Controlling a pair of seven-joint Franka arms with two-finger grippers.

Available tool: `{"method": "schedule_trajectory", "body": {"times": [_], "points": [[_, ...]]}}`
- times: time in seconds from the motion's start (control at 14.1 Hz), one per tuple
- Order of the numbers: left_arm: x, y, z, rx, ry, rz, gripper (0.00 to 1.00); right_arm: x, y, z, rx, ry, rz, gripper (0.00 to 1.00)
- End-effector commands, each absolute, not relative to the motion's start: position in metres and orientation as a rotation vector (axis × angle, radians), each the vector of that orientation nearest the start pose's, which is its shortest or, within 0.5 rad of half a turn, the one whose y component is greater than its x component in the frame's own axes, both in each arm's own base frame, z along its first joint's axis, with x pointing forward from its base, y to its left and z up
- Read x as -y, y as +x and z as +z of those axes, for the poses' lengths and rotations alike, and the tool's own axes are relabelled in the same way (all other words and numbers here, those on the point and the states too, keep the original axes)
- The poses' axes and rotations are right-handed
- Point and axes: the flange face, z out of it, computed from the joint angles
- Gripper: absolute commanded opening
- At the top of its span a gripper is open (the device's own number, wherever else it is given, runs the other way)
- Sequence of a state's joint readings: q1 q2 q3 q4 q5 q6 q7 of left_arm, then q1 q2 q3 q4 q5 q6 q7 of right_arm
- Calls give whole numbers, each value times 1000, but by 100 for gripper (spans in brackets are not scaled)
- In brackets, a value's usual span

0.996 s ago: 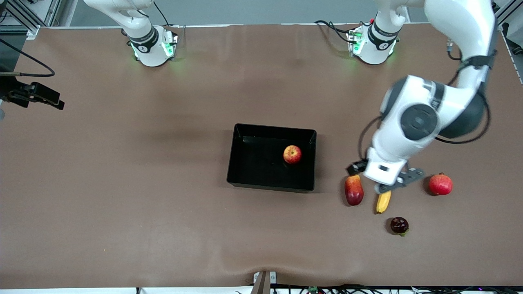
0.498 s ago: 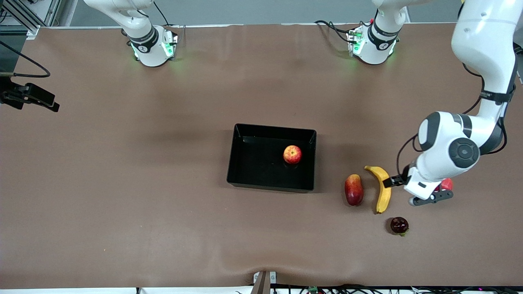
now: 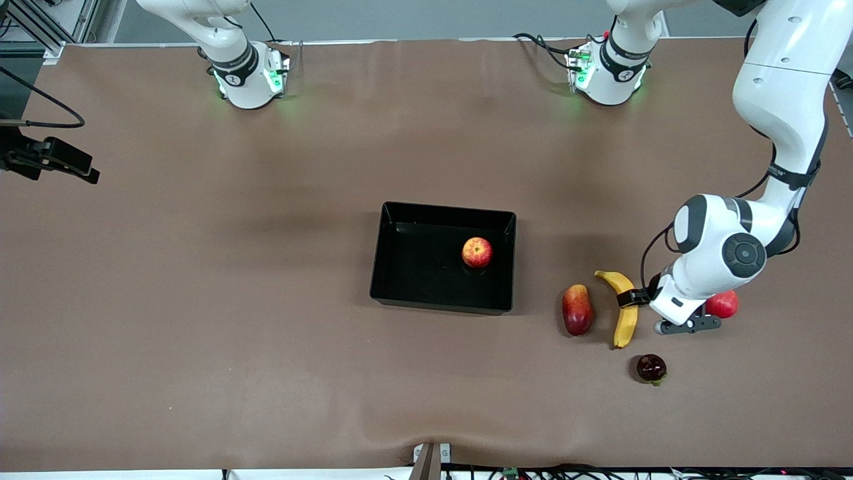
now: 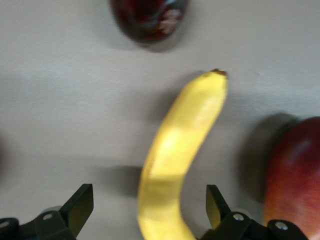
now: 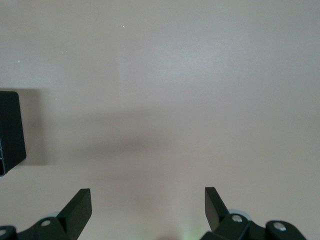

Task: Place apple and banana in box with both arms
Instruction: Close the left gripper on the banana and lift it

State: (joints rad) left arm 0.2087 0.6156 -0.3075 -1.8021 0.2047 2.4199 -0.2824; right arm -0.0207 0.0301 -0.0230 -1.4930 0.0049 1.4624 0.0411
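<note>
The left pincer (image 4: 147, 212) hangs low over the banana (image 3: 624, 308), jaws spread wide with one finger on each side of the yellow fruit and nothing gripped yet. Over the last second this arm has come down and across to the banana, so a grasp looks imminent. Just beside the pincer lie one mango-like fruit (image 3: 577, 309), one plain red fruit (image 3: 723, 304) and one dark fruit (image 3: 651, 368). Farther off, toward the right arm's end, one black box (image 3: 400, 260) already holds the one apple (image 3: 477, 253), unmoved. The right pincer (image 5: 147, 210) waits wide open and empty, above bare tabletop well away from the box.
</note>
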Motion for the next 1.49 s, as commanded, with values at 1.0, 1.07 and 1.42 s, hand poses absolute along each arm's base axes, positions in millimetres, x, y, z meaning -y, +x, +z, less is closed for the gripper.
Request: {"method": "schedule_trajectory", "body": {"times": [1.0, 1.07, 1.42], "points": [[123, 613, 355, -9, -3095, 168, 0, 16, 554, 639, -108, -3110, 93, 100], [149, 609, 365, 51, -3115, 181, 0, 16, 554, 640, -108, -3110, 91, 100], [308, 589, 386, 425, -3186, 178, 0, 21, 555, 640, -108, -3111, 81, 100]]}}
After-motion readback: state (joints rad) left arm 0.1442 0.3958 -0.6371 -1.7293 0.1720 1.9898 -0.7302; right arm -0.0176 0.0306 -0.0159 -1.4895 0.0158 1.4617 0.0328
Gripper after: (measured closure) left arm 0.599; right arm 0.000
